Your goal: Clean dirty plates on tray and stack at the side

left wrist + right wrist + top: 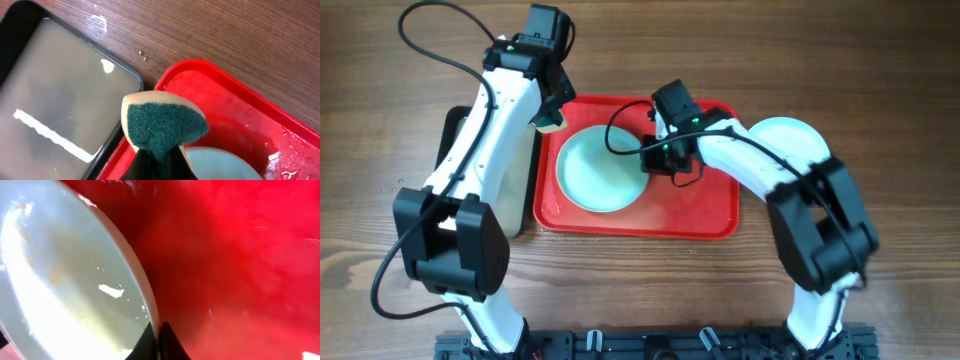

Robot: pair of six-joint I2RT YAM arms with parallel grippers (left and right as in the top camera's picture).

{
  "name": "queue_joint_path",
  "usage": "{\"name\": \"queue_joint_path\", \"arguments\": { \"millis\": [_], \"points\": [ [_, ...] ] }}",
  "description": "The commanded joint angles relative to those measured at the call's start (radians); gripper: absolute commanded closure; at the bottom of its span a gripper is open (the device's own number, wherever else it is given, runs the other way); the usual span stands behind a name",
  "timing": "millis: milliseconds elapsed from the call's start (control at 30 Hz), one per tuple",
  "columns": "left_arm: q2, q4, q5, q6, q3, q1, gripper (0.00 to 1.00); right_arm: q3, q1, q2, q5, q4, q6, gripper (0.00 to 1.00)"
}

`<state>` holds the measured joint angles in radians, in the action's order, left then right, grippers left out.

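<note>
A pale blue plate (pixel 602 170) lies on the red tray (pixel 705 215). My right gripper (pixel 655 155) is shut on the plate's right rim; in the right wrist view the fingers (pixel 157 339) pinch the rim of the plate (pixel 65 280), which has faint yellowish smears, over the wet tray (pixel 240 255). My left gripper (pixel 552 118) is shut on a yellow sponge with a green scouring face (pixel 165 122), held over the tray's back-left corner (pixel 210 70). The plate's edge (pixel 220 165) shows below the sponge. Another pale plate (pixel 792 135) lies on the wood right of the tray, partly under the right arm.
A black-rimmed tray with a beige wet floor (pixel 60 100) stands just left of the red tray, mostly under the left arm in the overhead view (pixel 520 190). Water drops lie on the wood behind it (pixel 100 20). Brown tabletop surrounds both trays.
</note>
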<state>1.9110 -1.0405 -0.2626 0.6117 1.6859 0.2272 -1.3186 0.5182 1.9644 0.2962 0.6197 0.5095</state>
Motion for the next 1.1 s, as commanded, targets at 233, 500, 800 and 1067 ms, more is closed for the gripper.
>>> {"name": "queue_joint_path", "arguments": {
  "millis": [233,500,800,1067],
  "points": [
    [0.006,0.026,0.122,0.015,-0.026,-0.003,0.96,-0.003,0.092,-0.324,-0.812,0.287,-0.037,0.96],
    [0.018,0.038,0.2,0.014,-0.052,0.027,0.96,-0.003,0.245,-0.398,-1.287,0.335,-0.093,0.96],
    [0.021,0.068,0.199,0.014,-0.052,0.08,0.96,-0.003,0.404,-0.398,-1.678,0.338,-0.147,0.96],
    [0.021,0.068,0.198,0.014,-0.052,0.078,0.96,-0.003,0.41,-0.398,-1.678,0.338,-0.147,0.96]
  ]
}}
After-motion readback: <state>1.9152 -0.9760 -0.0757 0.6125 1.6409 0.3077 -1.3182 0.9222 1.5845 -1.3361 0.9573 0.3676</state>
